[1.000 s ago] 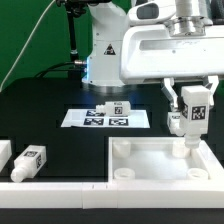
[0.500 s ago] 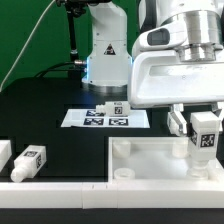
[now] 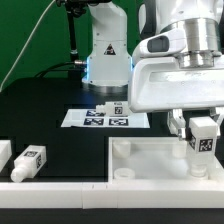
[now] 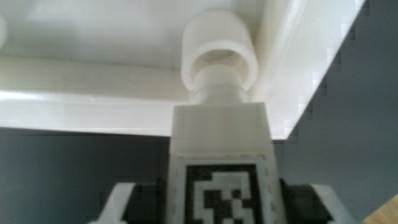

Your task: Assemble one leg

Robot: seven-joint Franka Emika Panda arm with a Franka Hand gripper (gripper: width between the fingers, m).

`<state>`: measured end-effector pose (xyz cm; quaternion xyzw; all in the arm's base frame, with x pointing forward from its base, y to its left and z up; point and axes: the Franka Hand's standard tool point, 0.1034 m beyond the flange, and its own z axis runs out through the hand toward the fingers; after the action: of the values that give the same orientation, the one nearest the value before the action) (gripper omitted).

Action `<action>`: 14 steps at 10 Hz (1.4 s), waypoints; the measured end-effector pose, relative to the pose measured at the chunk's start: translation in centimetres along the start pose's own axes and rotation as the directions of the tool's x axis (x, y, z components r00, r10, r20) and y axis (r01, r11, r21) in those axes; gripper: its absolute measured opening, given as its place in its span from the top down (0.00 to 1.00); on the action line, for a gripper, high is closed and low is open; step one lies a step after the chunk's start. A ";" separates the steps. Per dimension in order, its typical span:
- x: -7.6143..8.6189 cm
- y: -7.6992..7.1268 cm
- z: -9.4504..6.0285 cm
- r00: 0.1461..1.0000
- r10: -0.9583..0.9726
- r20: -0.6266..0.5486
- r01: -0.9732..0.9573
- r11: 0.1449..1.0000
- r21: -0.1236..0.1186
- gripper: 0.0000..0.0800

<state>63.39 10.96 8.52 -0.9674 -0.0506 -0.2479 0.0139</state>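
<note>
Down and toward the exterior view's right comes the leg (image 3: 205, 141) since a second ago, and its lower end now meets the near right corner of the white tray piece (image 3: 150, 160), right at the corner socket (image 4: 221, 60). The gripper (image 3: 201, 130) is clamped on the leg's tagged upper part, jaws snug on either side. The danger I see: if the tip isn't square to that socket, pressing on could jam it or shove the tray. The spare legs (image 3: 30, 160) and the marker board (image 3: 95, 119) sit well apart, unmoved.
</note>
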 end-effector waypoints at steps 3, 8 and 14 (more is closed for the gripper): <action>-0.7 -0.1 0.2 1.000 -0.002 0.004 0.002 1.000 0.000 0.64; -0.7 -0.1 1.0 0.999 -0.007 -0.034 0.007 1.000 -0.003 0.64; 0.2 0.5 0.6 1.000 -0.017 -0.005 0.017 1.000 -0.004 0.35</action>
<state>63.93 10.47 8.15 -0.9663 -0.0580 -0.2507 0.0099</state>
